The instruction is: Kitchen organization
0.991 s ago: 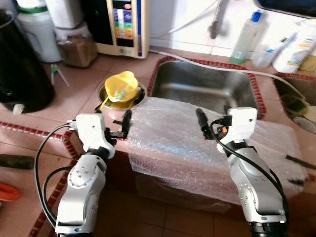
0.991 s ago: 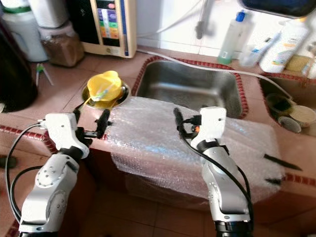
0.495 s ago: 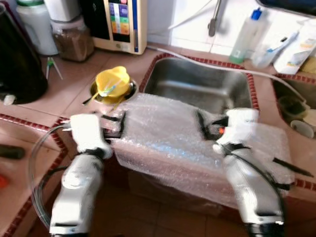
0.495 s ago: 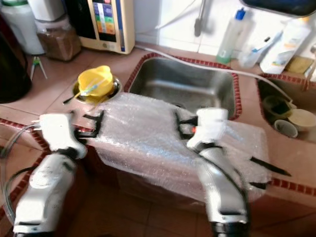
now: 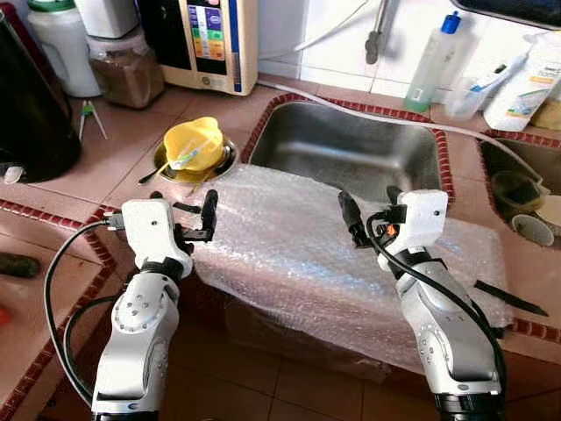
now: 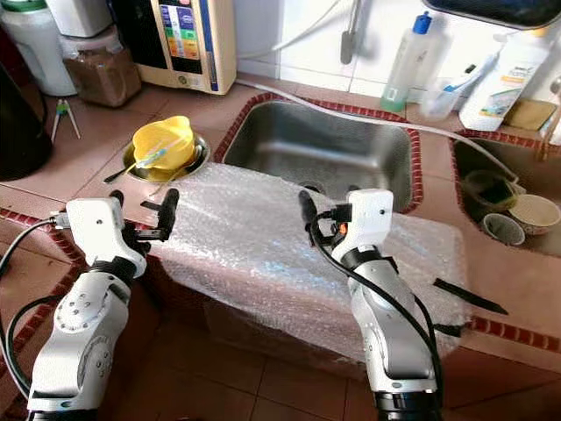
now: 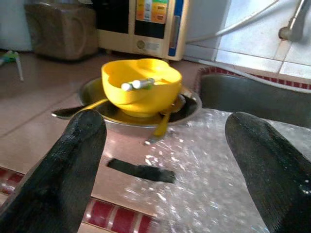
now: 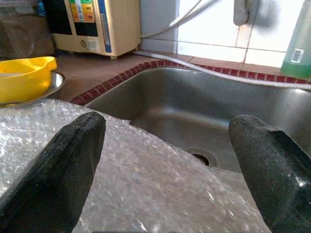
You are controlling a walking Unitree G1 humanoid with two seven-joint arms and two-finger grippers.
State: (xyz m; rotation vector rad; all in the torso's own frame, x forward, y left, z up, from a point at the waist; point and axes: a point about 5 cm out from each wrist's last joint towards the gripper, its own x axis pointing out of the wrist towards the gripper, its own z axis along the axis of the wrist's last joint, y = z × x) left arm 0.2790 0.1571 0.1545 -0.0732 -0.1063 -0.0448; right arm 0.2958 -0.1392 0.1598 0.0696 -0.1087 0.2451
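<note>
The bubble wrap (image 5: pixel 307 254) looks feather-light, soft and floppy, so it would likely sag, crumple and slide rather than lift as a flat piece. The safest holds appear to be its free edges: the corner near the left gripper (image 5: pixel 181 215) and the edge toward the sink (image 5: pixel 359 151) near the right gripper (image 5: pixel 368 213). It is a large clear sheet, glinting with small bubbles, draped over the front of the tiled counter (image 5: pixel 114 153) and hanging down its face, with its far edge overlapping the sink's front rim.

Both grippers have their fingers spread wide and hold nothing. The left hovers at the sheet's 9 o'clock edge; the right sits above its middle, pointing at 12 o'clock toward the sink. A yellow bowl (image 5: pixel 195 146) in a metal dish (image 5: pixel 225 160) stands at 11 o'clock from the sheet.
</note>
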